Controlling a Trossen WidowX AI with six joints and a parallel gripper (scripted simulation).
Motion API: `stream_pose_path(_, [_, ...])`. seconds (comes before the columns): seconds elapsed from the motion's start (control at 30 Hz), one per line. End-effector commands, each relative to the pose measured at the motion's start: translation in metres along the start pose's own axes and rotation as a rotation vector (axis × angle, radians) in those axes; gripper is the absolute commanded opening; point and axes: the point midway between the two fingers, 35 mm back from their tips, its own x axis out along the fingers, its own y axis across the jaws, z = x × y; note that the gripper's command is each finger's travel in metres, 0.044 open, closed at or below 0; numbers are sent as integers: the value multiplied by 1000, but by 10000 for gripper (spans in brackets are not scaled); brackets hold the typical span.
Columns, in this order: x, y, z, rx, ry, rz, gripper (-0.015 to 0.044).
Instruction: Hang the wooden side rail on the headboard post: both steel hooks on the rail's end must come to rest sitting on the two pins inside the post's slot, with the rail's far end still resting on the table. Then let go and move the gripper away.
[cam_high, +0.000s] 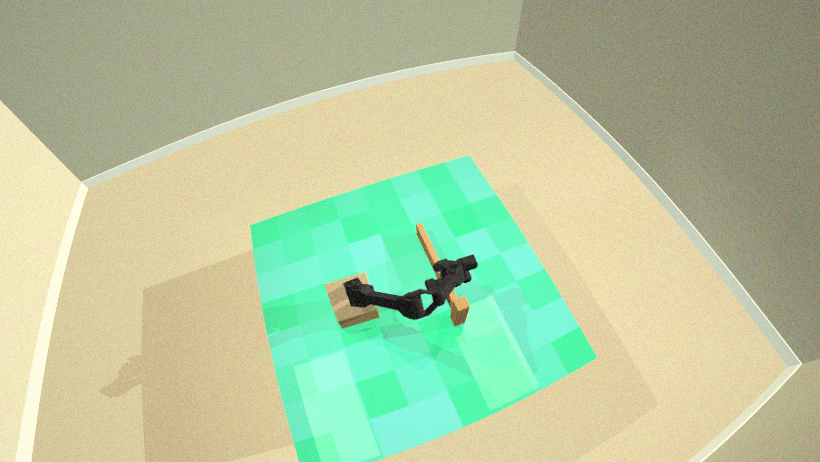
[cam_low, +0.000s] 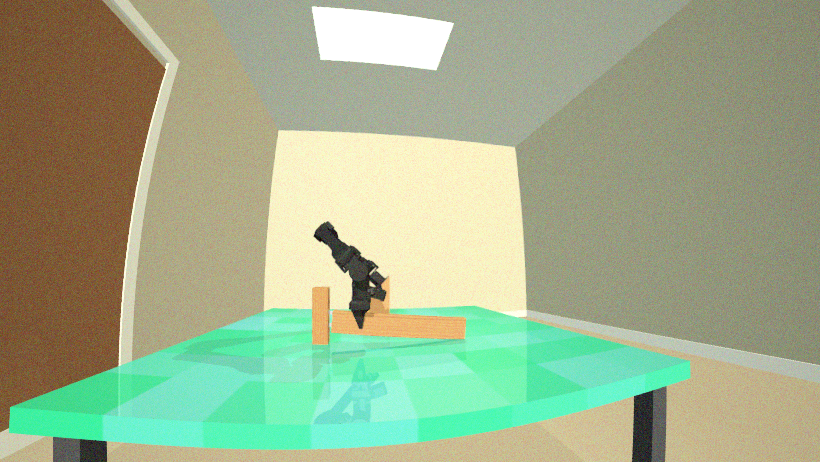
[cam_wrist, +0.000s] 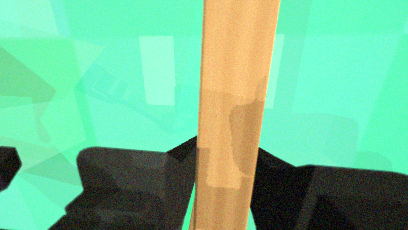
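Note:
The wooden side rail (cam_high: 426, 243) (cam_low: 418, 327) (cam_wrist: 235, 55) runs away from the headboard post (cam_high: 459, 312) (cam_low: 320, 316), which stands upright. My gripper (cam_low: 360, 324) (cam_wrist: 219, 140) is shut on the rail, nearer its post end, with one finger on each side. In the exterior view the rail's post end is held above the table, close beside the post with a narrow gap, and the rail slopes down to its far end, which looks low at the table. A small pale bit shows in the gap. The hooks, slot and pins cannot be made out, so whether they touch is unclear.
The arm's base stands on a wooden block (cam_high: 344, 312) left of the rail in the top view. A wooden piece (cam_low: 384, 304) shows behind the rail and arm in the exterior view. The green patterned table (cam_high: 384, 393) (cam_low: 367, 433) lies under everything and shows shadows and reflections.

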Motion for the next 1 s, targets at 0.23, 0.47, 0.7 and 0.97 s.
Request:
stream_pose_path(0.23, [-5, -2, -2, -1, 1, -13, 0])
stream_pose_path(0.47, [-4, -2, -3, -1, 1, -13, 0])
stream_pose_path(0.7, [-4, -2, -4, -1, 1, -13, 0])
stream_pose_path(0.97, [-4, -3, -4, -1, 1, -13, 0])
